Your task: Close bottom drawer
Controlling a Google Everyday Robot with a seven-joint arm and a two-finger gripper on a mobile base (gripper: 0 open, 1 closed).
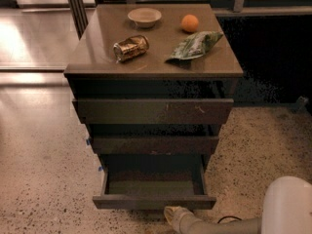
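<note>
Dark brown wooden table (97,52) carries 3 stacked drawers. The narrow dark brown bottom drawer (154,202) stands pulled out, its dull grey-brown floor exposed. Above it are the plain middle drawer front (153,144) and the wide scratched top drawer front (152,111). The pale hand (174,215) sits low, just below the bottom drawer's front edge; whether it is apart or together cannot be told. On the table top: small pale bowl (144,16), orange fruit (190,23), crushed metal can (130,48), crumpled green bag (195,45).
</note>
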